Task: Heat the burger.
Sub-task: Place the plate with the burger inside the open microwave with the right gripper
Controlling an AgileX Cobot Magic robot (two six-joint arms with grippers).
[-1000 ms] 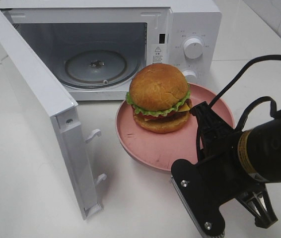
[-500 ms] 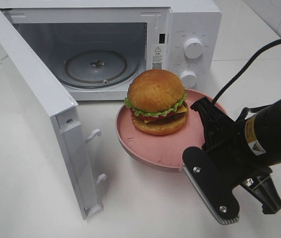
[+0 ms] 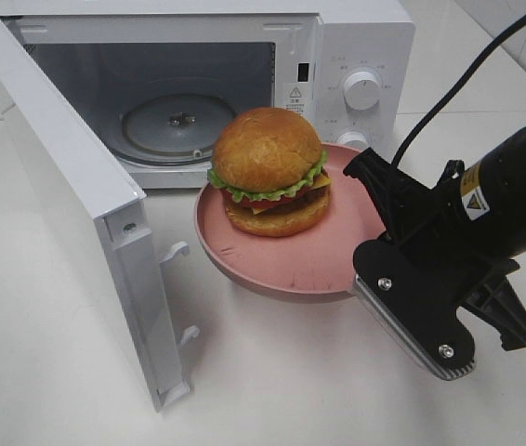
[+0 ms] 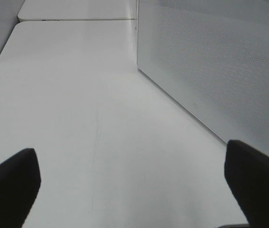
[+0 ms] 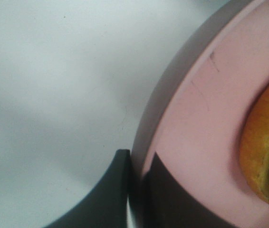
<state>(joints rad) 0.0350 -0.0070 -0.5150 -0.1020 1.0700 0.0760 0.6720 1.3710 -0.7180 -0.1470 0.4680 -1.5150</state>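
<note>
At the middle of the tabletop (image 3: 59,390), just in front of the open microwave (image 3: 356,56), the burger (image 3: 268,172) sits upright on a round pink plate (image 3: 291,265). It stands toward the far left part of the plate, leaving the near and right parts bare. Its domed golden bun is on top, with green lettuce, a red slice and a yellow corner of cheese showing above the lower bun.

The right claw (image 5: 138,154) reaches in from the right and is closed on the plate's right rim. In the right wrist view one dark finger lies on the pink upper face and the other on the outer side of the rim, with only the rim's thickness between them. It has hold of the plate, not the burger, which is well apart from the fingers. A dark shadow lies under the plate's near edge, and the plate seems to hang clear of the tabletop.

The microwave's door (image 3: 68,177) swings out toward the near left, with two hooks on its free edge. Inside, the glass turntable (image 3: 179,125) lies flat. On the control panel to the right of the opening, an upper knob (image 3: 362,90) is in full view, while the plate's far rim partly hides a lower one.

The left claw (image 4: 134,190) shows only in its own wrist view. Its two dark fingers (image 4: 11,183) are spread wide with nothing between them, above bare white tabletop beside a white dotted panel (image 4: 220,66).
</note>
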